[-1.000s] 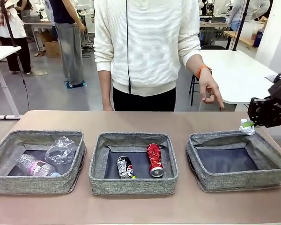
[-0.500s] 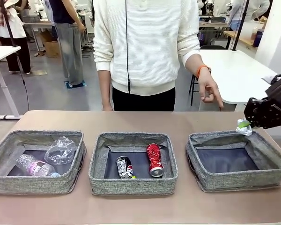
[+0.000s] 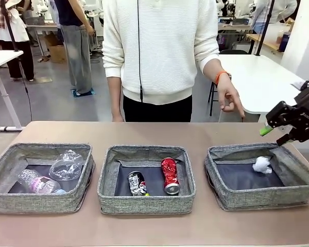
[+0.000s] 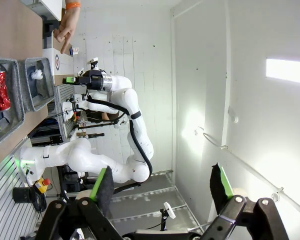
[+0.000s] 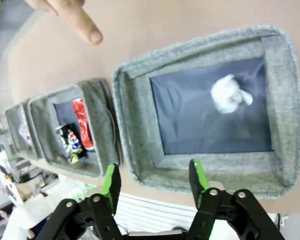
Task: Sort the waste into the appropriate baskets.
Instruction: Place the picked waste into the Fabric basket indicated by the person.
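Now, your right gripper (image 3: 276, 135) had let go: a second earlier it was pinching the crumpled white paper ball (image 3: 262, 164) over the far right corner of the right basket (image 3: 219, 177), and at this moment the ball lay inside that basket, on its dark bottom toward the far right side. In the right wrist view you saw the same ball (image 5: 230, 94) below the gripper (image 5: 154, 183), whitish against the dark floor of the basket (image 5: 131, 120). The gripper's green-padded fingers (image 5: 111, 181) stood wide apart with nothing between them, hanging above the basket's far right rim and touching neither fabric nor paper.

Everything else sat as it had before. The left basket (image 3: 2, 194) held the clear plastic bottle with pinkish label (image 3: 37, 182) and the clear plastic cup (image 3: 67, 164), the cup leaning against the right wall. The middle basket (image 3: 144, 205) held the crushed dark can (image 3: 137, 183) and the crushed red can (image 3: 170, 175) side by side, apart from each other. The person's hand (image 3: 228, 100) hung beyond the worktop (image 3: 154, 229), fingers pointing down, much where it had been.

Your left gripper (image 4: 162, 187) was raised toward a white wall, its jaws spread and empty; from there you could see the right arm reaching over the basket (image 4: 46, 82) with the ball (image 4: 36, 74) in it.
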Controlling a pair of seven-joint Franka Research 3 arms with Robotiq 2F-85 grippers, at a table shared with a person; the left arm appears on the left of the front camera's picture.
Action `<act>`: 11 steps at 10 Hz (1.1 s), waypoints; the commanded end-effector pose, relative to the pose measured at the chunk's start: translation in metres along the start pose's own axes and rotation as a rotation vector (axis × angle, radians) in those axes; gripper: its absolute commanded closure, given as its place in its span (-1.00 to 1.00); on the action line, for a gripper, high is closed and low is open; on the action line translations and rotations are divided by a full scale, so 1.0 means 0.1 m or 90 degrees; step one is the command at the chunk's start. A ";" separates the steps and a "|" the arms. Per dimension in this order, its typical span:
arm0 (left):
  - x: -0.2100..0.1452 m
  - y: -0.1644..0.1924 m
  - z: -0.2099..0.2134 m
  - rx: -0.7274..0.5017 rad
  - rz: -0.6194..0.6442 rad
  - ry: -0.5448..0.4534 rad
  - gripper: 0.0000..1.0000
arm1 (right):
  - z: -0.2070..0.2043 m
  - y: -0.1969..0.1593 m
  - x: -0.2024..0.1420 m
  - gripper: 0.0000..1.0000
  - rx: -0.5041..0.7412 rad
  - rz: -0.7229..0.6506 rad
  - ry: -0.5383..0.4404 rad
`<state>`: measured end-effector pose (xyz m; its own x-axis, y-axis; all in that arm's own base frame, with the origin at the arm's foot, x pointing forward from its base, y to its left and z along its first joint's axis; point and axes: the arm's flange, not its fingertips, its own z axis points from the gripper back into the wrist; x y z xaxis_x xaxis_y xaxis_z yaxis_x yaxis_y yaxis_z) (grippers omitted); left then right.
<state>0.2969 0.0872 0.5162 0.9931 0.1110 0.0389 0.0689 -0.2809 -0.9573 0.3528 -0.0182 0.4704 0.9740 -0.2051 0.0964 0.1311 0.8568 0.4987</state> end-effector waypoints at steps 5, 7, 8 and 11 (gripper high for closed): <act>-0.03 -0.03 -0.04 -0.011 -0.001 -0.002 -1.00 | 0.29 -0.04 -0.10 -1.00 0.388 0.056 0.163; -0.03 -0.03 -0.04 -0.011 -0.001 -0.002 -1.00 | 0.57 -0.04 -0.21 -1.00 0.634 0.074 0.223; -0.03 -0.03 -0.04 -0.011 -0.001 -0.002 -1.00 | 0.67 -0.03 -0.21 -1.00 0.733 0.023 0.220; -0.03 -0.03 -0.04 -0.011 -0.001 -0.002 -1.00 | 0.74 -0.03 -0.22 -1.00 0.739 -0.001 0.239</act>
<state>0.2969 0.0872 0.5162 0.9930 0.1112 0.0390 0.0690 -0.2809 -0.9573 0.3098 -0.0482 0.5295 0.9928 0.1201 0.0034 0.0093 -0.1049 0.9944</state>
